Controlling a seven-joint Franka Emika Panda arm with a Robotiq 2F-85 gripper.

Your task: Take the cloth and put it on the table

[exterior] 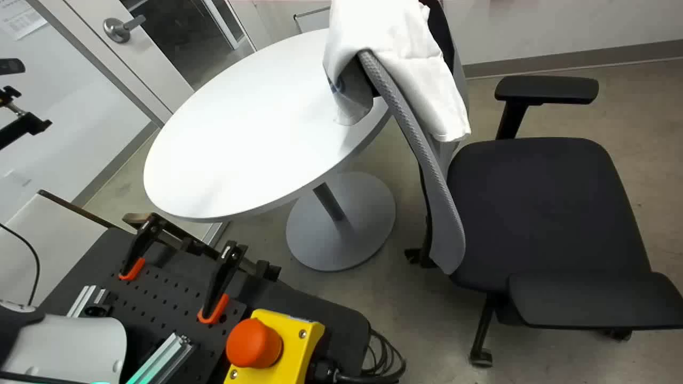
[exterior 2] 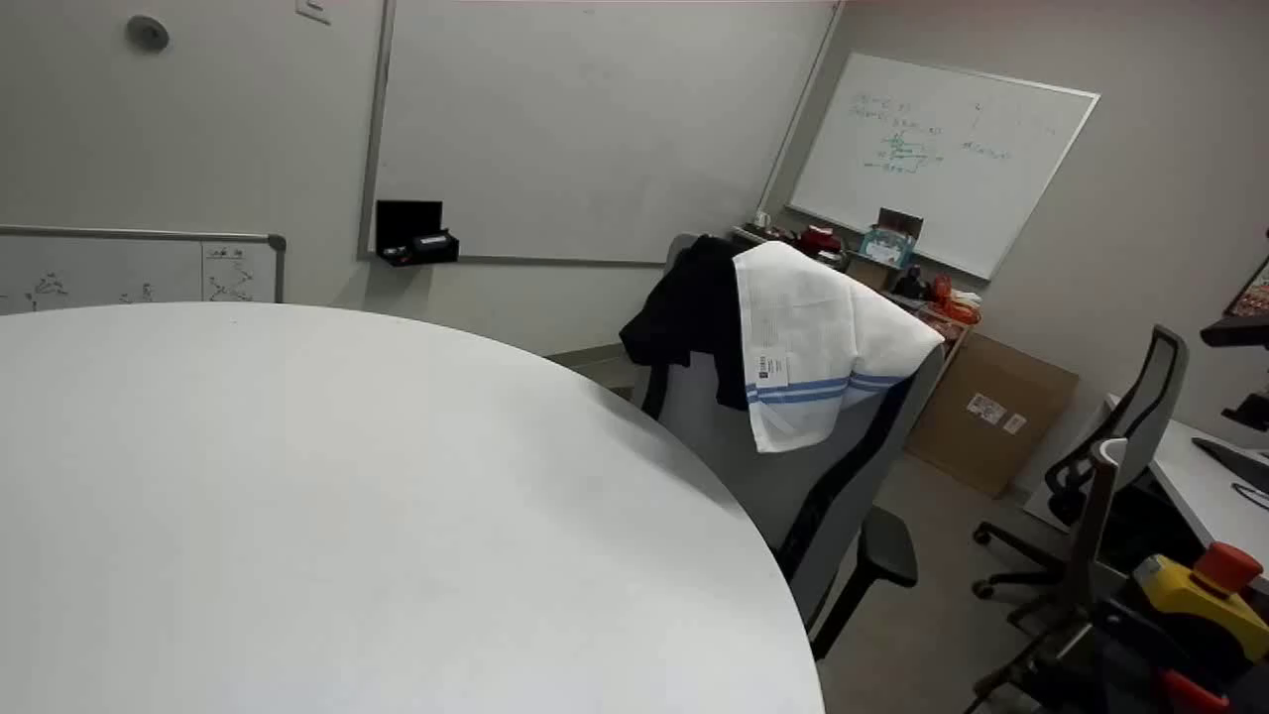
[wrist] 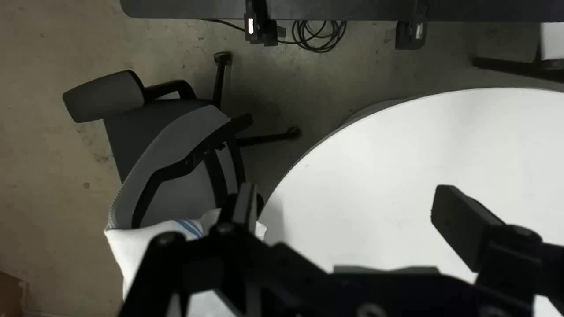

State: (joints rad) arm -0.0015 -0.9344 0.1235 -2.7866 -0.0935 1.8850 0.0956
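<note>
The cloth (exterior: pixel 392 48) is white and hangs draped over the backrest of a black and grey office chair. Its blue stripes and a label show on the cloth (exterior 2: pixel 808 337) in an exterior view. The round white table (exterior: pixel 245 128) stands beside the chair back, and its top also fills much of an exterior view (exterior 2: pixel 377 496). In the wrist view my gripper (wrist: pixel 346 198) is open and empty, with the tabletop (wrist: pixel 396 145) behind the gap. The cloth (wrist: pixel 136 246) lies at lower left there, partly hidden by the left finger. The gripper is out of sight in both exterior views.
The office chair (exterior: pixel 544 208) touches or nearly touches the table edge. A black garment (exterior 2: pixel 684 297) hangs on its back beside the cloth. A black bench carries clamps (exterior: pixel 219 282) and a yellow box with a red button (exterior: pixel 283 346). Cables (wrist: pixel 319 35) lie on the floor.
</note>
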